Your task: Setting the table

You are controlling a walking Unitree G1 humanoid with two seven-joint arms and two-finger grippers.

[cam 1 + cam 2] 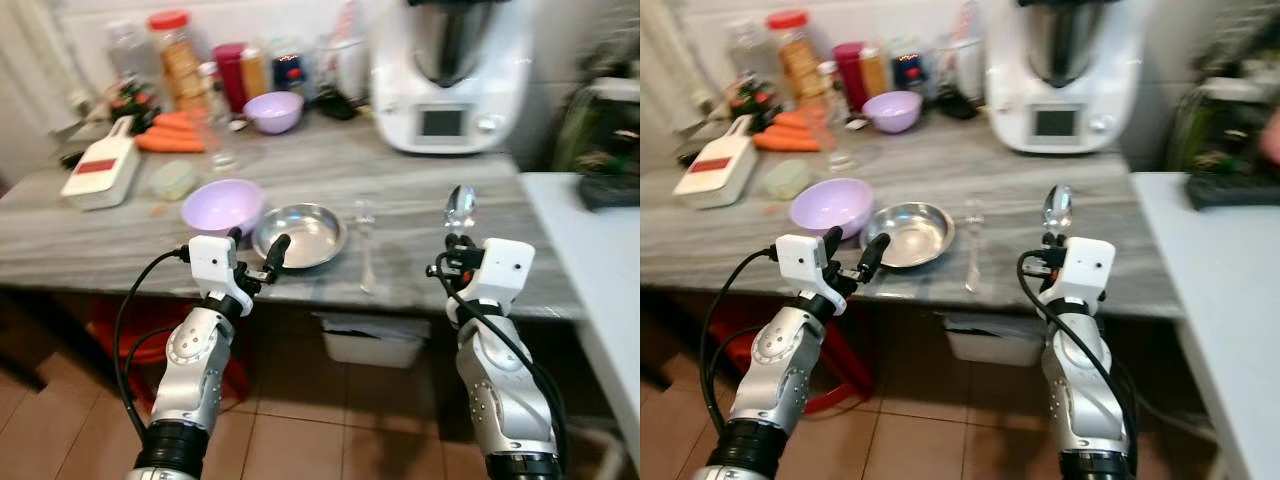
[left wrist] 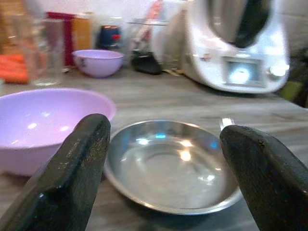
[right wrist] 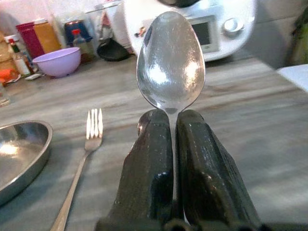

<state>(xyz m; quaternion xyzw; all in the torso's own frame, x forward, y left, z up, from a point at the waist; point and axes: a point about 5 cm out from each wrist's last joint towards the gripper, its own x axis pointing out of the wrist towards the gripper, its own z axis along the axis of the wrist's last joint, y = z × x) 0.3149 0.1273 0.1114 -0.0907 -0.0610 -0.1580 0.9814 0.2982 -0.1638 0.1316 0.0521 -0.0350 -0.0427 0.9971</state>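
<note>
A steel plate (image 1: 300, 233) lies near the front edge of the grey marble counter (image 1: 420, 180). A fork (image 1: 364, 245) lies just right of it. A lilac bowl (image 1: 222, 206) sits at the plate's left. My left gripper (image 1: 256, 254) is open, held just before the counter edge in front of the plate, with nothing between its fingers (image 2: 79, 168). My right gripper (image 1: 460, 243) is shut on a metal spoon (image 1: 460, 206) held upright, bowl up, over the counter's front right. In the right wrist view the spoon (image 3: 170, 62) rises from the closed fingers (image 3: 151, 163).
A white kitchen machine (image 1: 450, 75) stands at the back. Jars, bottles, a second lilac bowl (image 1: 273, 110), carrots (image 1: 172, 133) and a white slicer (image 1: 100, 170) crowd the back left. A white table (image 1: 590, 260) adjoins on the right. A bin (image 1: 372, 342) sits under the counter.
</note>
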